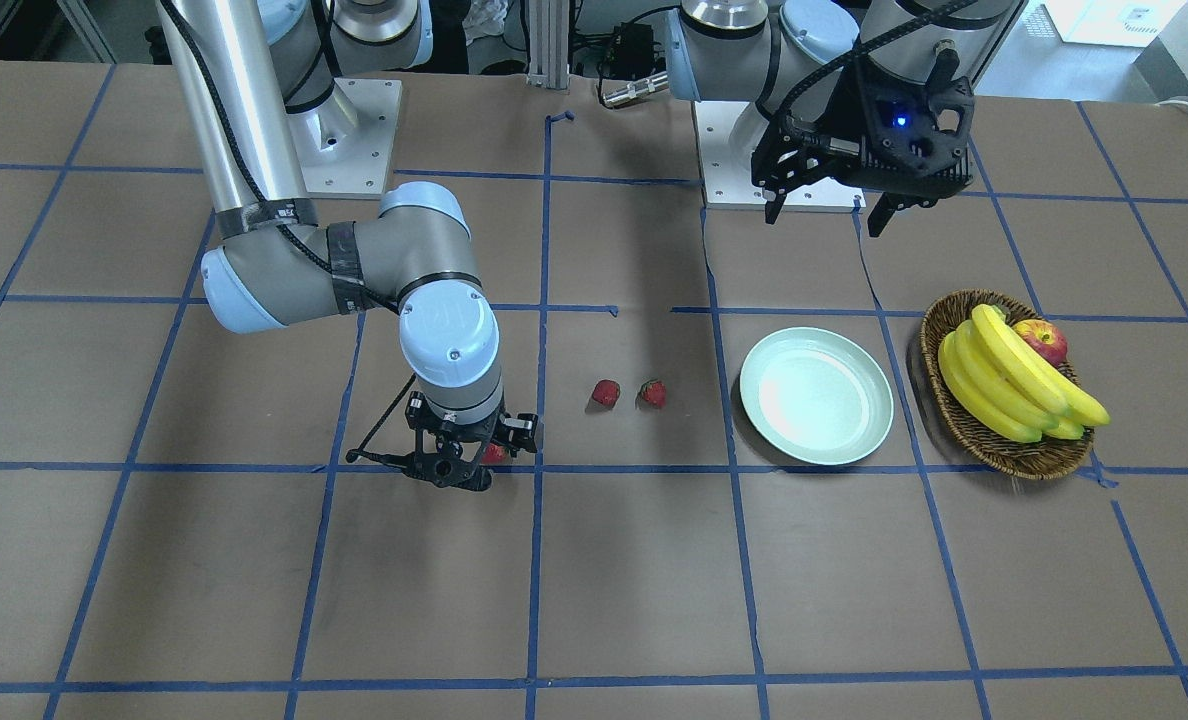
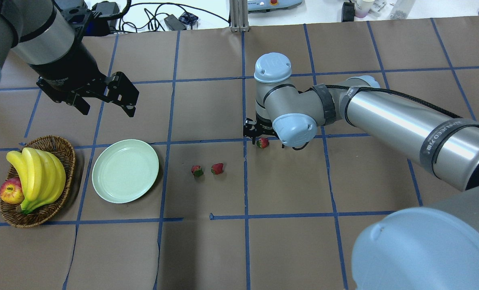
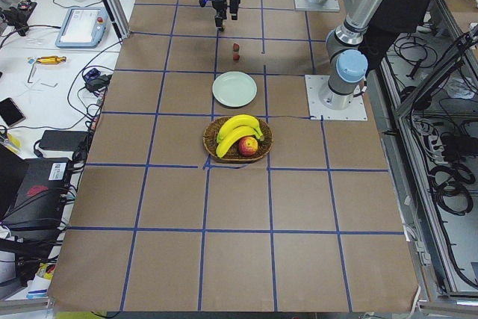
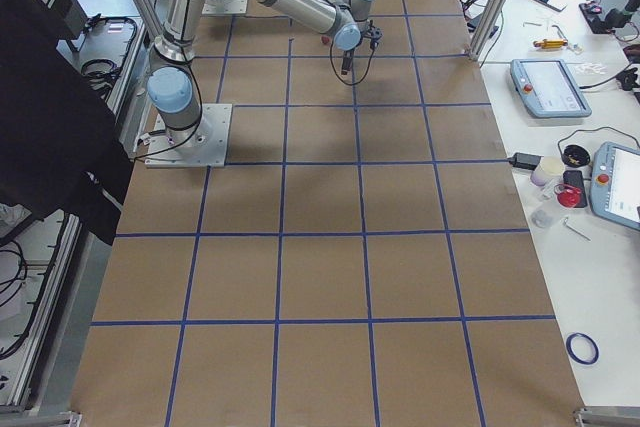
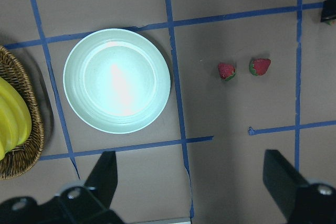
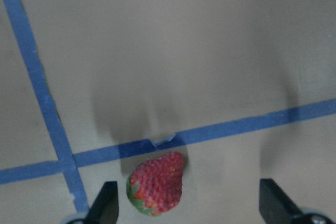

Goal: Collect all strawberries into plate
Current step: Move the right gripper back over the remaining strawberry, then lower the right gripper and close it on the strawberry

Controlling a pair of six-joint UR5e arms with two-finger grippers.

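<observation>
One strawberry (image 6: 156, 182) inside spread right claw (image 6: 189, 195)

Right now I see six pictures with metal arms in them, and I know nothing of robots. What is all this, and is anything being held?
These are two robot arms bolted to one table, each ending in a two-finger gripper. Four pictures come from fixed cameras: one facing the robot, one over its shoulders, and one at each end of the table. The other two come from cameras on the wrists, looking down past the fingers.

On the table are an empty plate, a basket with bananas and an apple, and three strawberries. One strawberry and a second strawberry lie side by side. The right gripper is low over the third strawberry, fingers open on either side, not yet closed. The left gripper hangs open and holds nothing.
</observation>
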